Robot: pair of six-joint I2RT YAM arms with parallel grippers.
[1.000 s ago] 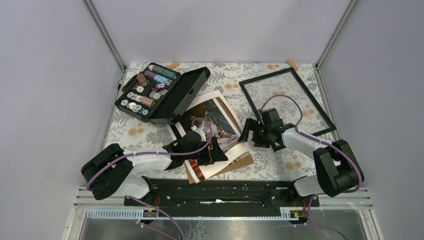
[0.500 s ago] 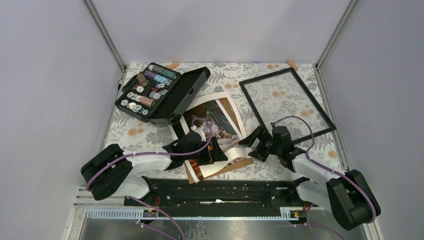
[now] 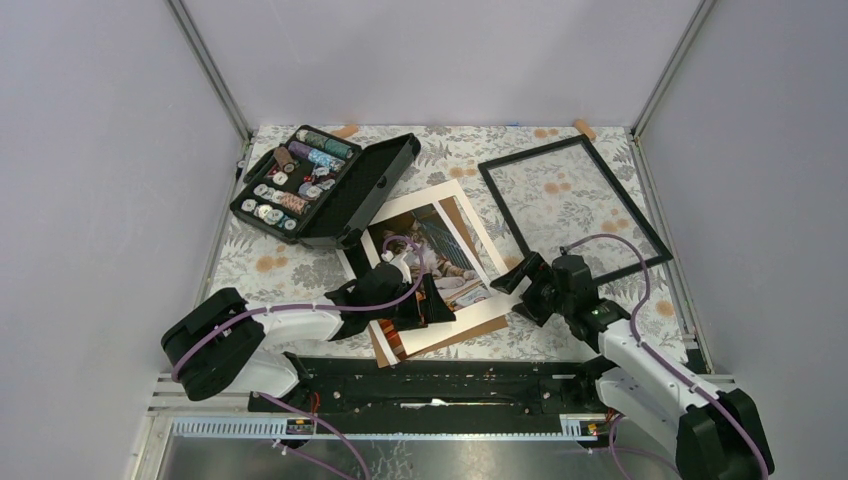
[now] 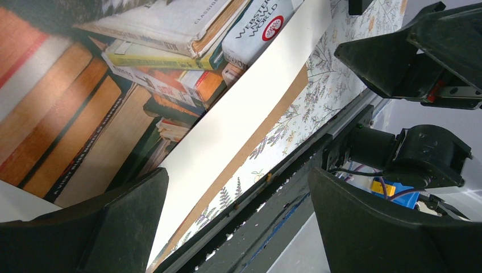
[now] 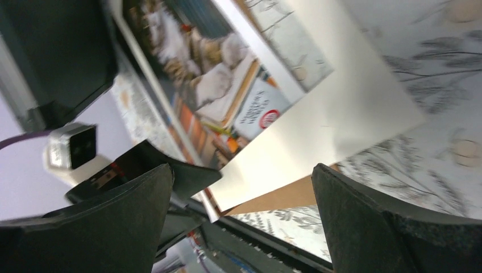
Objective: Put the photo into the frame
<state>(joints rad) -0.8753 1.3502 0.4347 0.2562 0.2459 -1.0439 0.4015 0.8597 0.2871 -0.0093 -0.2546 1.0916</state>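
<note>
Photo [image 3: 440, 250] lies mid-table, eight o'clock of the frame [image 3: 530, 152]. Judged light, floppy and slick; take it by the white border. Left gripper [image 3: 425, 305] and right gripper [image 3: 516, 292] are both released and empty.

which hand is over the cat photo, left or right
The left hand, above the photo's near end over the printed books. The right hand sits off its right edge, nearer the black frame.

- photo [image 3: 445, 235]: paper, print looks kinda glossy, white border matt
- board [image 5: 284, 200] under the photo: brown cardboard, matt
- frame [image 3: 530, 151]: smooth black rim
- tabletop [image 3: 260, 262] under the photo: floral-printed cover, matt
</note>
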